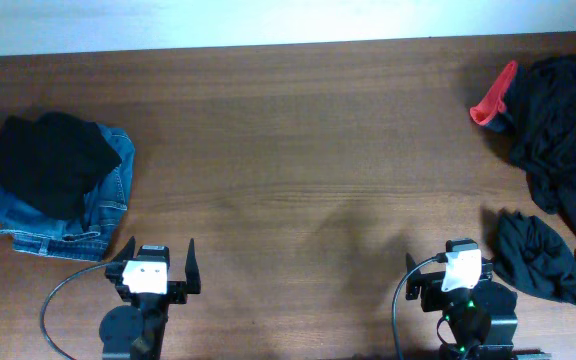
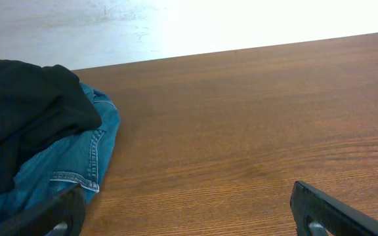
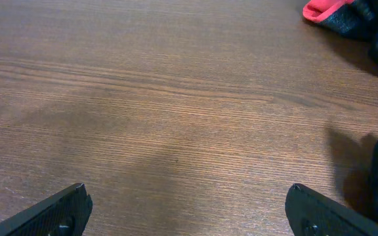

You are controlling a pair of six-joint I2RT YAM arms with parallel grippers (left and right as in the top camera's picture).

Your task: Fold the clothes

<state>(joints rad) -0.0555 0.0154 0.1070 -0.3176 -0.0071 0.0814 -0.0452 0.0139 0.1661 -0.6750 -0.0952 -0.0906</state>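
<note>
A: Both arms low along the bottom edge. Left gripper (image 1: 160,252) spread wide, nothing between the fingers. Right gripper (image 1: 446,264) likewise splayed and empty.

B: And the shirt?

A: Crumpled at the lower right: T-shirt (image 1: 536,256), just beside the right gripper, below the bigger dark pile (image 1: 566,128) at the upper right. Hard to tell whether touching that pile near the right edge. No logo showing.

B: Left side?

A: Jeans (image 1: 96,205) at the left, folded, with a black garment (image 1: 50,160) on top. Looks like finished work.

B: Risks from here?

A: Pinching only one bunched layer, then dragging a knot instead of a flat shirt. Also snagging the pile's edge or the red piece (image 1: 492,100) by reaching too far up the frame, and hauling two garments at once.

B: And the left arm?

A: Well apart from the shirt, so late help with spreading and likely a lopsided fold. Better to bring the shirt toward the bare middle of the table (image 1: 288,150) first.
</note>
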